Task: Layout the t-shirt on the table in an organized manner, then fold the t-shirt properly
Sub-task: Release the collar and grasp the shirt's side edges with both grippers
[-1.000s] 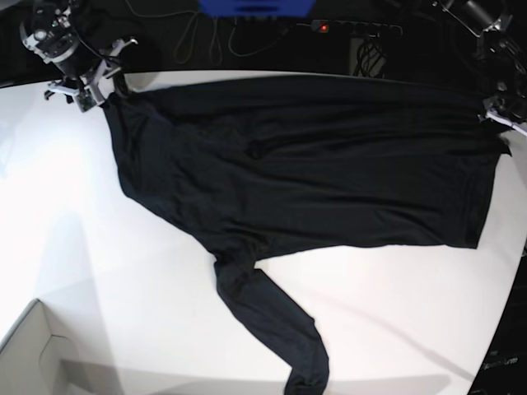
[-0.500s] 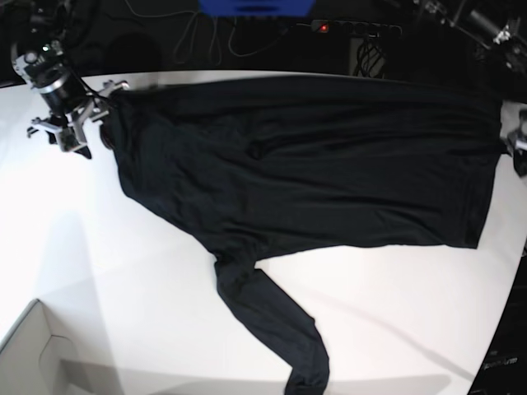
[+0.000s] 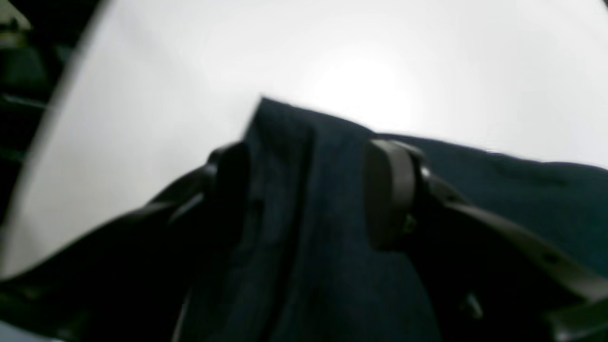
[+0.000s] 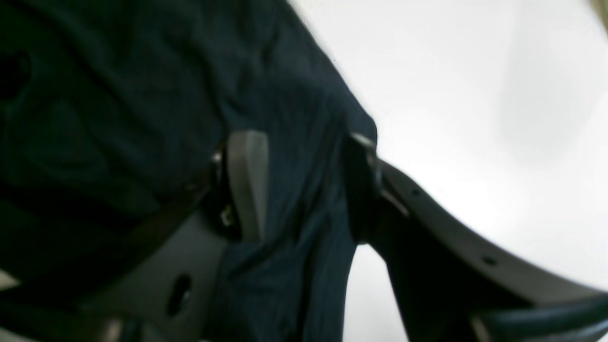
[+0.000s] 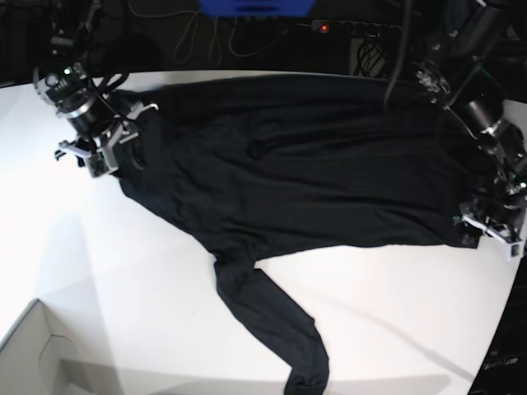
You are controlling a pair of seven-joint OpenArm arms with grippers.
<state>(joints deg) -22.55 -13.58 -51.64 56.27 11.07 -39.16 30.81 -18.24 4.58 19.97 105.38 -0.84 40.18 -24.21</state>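
Counted across the views: one black t-shirt (image 5: pixel 313 164), spread over one white table (image 5: pixel 123 271), with just one long sleeve (image 5: pixel 272 325) visible trailing toward the near edge. Two grippers at the fabric's ends, the left gripper (image 5: pixel 486 222) and the right gripper (image 5: pixel 111 140), each with two fingers seen in its wrist view, cloth between them. Also one white box corner (image 5: pixel 33 354), one blue object (image 5: pixel 255 6) and one power strip (image 5: pixel 354 28) beyond the far edge.

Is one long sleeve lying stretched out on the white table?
Yes: in the base view, a sleeve of the t-shirt trails across the table toward its near edge.
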